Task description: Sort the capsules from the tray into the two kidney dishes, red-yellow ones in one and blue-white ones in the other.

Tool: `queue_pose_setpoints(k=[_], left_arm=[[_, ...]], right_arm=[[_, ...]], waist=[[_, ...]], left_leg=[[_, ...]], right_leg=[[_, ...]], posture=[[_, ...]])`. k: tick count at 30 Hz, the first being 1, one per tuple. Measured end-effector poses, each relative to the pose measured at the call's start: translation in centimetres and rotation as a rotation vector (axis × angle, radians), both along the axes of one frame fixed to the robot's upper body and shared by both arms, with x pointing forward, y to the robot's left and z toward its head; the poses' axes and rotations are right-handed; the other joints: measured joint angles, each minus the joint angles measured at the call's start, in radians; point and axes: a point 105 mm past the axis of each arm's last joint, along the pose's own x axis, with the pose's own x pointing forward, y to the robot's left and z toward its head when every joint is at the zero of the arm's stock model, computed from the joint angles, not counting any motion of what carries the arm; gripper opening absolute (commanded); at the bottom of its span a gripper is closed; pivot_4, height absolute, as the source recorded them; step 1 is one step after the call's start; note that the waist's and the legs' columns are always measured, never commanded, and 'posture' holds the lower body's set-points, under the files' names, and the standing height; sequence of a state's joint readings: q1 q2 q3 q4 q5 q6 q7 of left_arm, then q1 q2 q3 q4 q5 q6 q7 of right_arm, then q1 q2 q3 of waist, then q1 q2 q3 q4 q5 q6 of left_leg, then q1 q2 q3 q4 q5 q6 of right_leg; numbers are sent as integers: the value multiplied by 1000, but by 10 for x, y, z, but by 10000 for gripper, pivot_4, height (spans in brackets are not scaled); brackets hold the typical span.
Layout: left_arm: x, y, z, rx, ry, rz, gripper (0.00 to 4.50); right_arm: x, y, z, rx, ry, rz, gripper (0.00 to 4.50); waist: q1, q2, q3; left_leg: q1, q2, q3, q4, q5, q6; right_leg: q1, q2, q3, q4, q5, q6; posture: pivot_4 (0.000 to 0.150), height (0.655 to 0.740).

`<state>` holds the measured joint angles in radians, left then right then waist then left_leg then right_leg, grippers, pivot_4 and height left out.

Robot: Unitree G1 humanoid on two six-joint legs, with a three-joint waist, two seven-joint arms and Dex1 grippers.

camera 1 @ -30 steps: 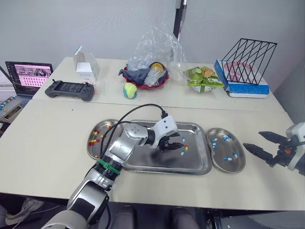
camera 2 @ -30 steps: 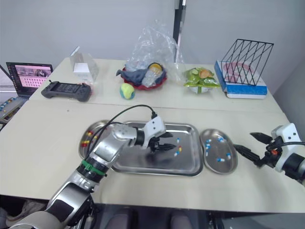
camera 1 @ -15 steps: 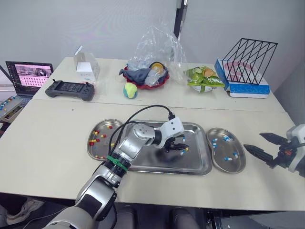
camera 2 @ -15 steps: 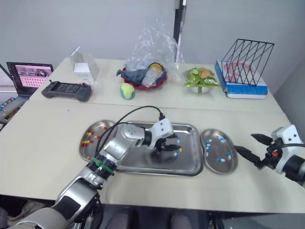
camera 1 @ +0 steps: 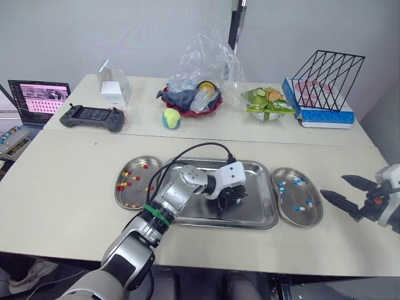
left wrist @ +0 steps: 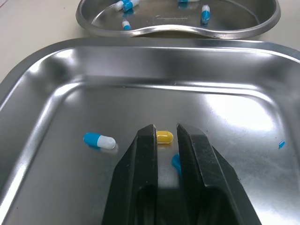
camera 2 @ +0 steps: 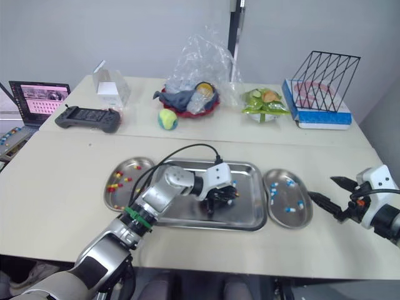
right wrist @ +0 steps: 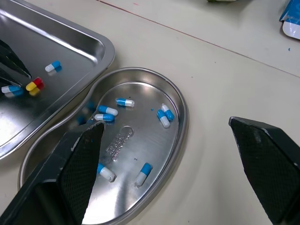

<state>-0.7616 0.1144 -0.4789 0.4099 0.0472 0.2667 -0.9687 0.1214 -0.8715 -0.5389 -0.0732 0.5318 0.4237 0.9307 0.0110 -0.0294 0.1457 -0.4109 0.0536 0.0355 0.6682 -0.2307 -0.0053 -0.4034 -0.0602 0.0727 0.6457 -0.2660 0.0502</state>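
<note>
The steel tray lies at the table's middle front, between two kidney dishes. The left dish holds several red-yellow capsules; the right dish holds several blue-white ones. My left gripper is down in the tray's right half, its fingers closed to a narrow gap on a red-yellow capsule. A blue-white capsule lies beside it on the tray floor. My right gripper hovers wide open over the bare table, to the right of the right dish, holding nothing.
At the back stand a laptop, a black game controller, a white box, a tennis ball, a red bowl under a plastic bag, a green snack bag and a wire rack.
My left gripper has moved rightward across the tray, lowered onto the capsules and drawn its fingers together. The right gripper has stayed almost still.
</note>
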Motion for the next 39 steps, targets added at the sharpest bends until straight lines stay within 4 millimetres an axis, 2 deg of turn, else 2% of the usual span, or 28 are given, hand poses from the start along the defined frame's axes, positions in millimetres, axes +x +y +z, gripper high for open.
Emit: queue_pose_setpoints(k=[4,7,11,16,36,39], left_arm=[[0,-6,3,-17,-6,3,7235],[-1,-10,7,-35,14,6,15378],[1,-9,8,-28,9,10,28338],[2,-4,4,9,-11,12,28338],[4,-11,-5,74,16,5,28338],[4,-11,-6,81,14,-1,20156]], right_arm=[[0,0,0,0,-1,-3,45000],[0,0,1,-2,-5,-4,45000],[0,-1,2,-3,-9,-10,45000],[0,-2,3,-3,-13,-14,45000],[-1,-3,2,-4,-11,-25,45000],[-1,-4,2,-5,-13,-27,45000]], waist=[[0,0,0],[0,0,0],[-1,0,0],[0,0,0],[0,0,0],[0,0,0]], left_leg=[[0,0,0,0,0,0],[0,0,0,0,0,0],[0,0,0,0,0,0],[0,0,0,0,0,0],[-1,-1,-1,0,0,0],[-1,-1,-1,0,0,0]], right_leg=[[0,0,0,0,0,0],[0,0,0,0,0,0],[0,0,0,0,0,0],[0,0,0,0,0,0],[0,0,0,0,0,1],[0,0,0,0,0,1]], posture=[[1500,7334],[1500,7334],[1500,7334],[1500,7334],[1500,7334],[1500,7334]])
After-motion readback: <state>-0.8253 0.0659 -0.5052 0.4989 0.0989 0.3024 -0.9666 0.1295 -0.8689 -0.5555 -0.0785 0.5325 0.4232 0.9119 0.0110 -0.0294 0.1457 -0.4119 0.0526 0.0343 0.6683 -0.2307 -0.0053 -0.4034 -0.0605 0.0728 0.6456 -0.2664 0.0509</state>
